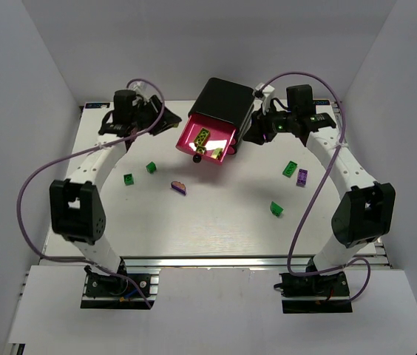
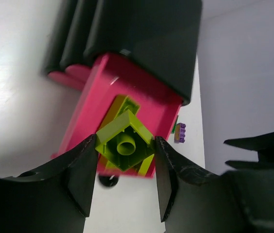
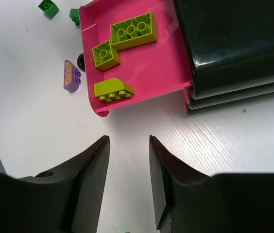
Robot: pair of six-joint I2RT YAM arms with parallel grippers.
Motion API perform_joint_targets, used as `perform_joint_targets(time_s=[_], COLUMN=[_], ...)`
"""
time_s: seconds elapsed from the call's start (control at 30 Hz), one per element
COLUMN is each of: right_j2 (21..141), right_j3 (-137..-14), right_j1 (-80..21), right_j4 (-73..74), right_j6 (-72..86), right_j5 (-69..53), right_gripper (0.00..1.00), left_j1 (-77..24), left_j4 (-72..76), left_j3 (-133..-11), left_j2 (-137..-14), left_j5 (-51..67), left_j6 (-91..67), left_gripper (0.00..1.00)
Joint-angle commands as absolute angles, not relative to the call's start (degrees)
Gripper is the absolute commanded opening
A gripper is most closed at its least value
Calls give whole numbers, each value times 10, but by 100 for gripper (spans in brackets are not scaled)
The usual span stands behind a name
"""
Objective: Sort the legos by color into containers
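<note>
My left claw (image 2: 126,151) is clamped on a yellow-green lego (image 2: 127,131), a finger pressed to either side of it, just left of the open pink drawer (image 3: 168,68) of the black box (image 3: 234,39). My right claw (image 3: 126,165) stands partly apart and holds nothing, over bare table (image 1: 216,229) just short of that drawer. The left wrist camera best shows the held brick (its hollow underside faces the lens); from above I can make out only a sliver of it. The right wrist view gives the drawer's contents best: three yellow-green legos (image 3: 132,31), one long, one square, one curved. The top view alone takes in all the loose ones on the table. There are four green legos (image 1: 129,178), two left of the drawer and two right. There are two purple legos (image 1: 302,176), one near the drawer's front and one off to the right.
</note>
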State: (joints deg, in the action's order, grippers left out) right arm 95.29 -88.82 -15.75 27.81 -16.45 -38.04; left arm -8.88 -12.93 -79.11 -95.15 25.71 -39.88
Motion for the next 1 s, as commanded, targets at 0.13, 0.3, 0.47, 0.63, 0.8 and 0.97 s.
perform_joint_targets(time_s=[0.13,0.3,0.47,0.63,0.8,0.97], right_j2=[916,912,915,918,918,916], right_j3=[-878,-871,-871,-874,-874,-874], right_j1=[-149,-143,-138,-139,-135,-140], right_j4=[235,231,231,232,242,259], right_j6=[-154,-149,-146,-147,-157,-188], right_j5=[-360,-350,-345,-341,-336,-337], right_gripper=[46,50,52,56,67,76], left_j1=[-170,-208,-241,-263,-263,-263], left_j4=[-173,-203,-232,-285,-309,-325], left_j3=[-971,-1002,-1031,-1056,-1064,-1105], left_j2=[-1056,-1090,-1109,-1139,-1150,-1177], left_j5=[290,267,258,214,165,171], left_j6=[-387,-361,-343,-327,-332,-329], left_gripper=[13,15,18,31,54,72])
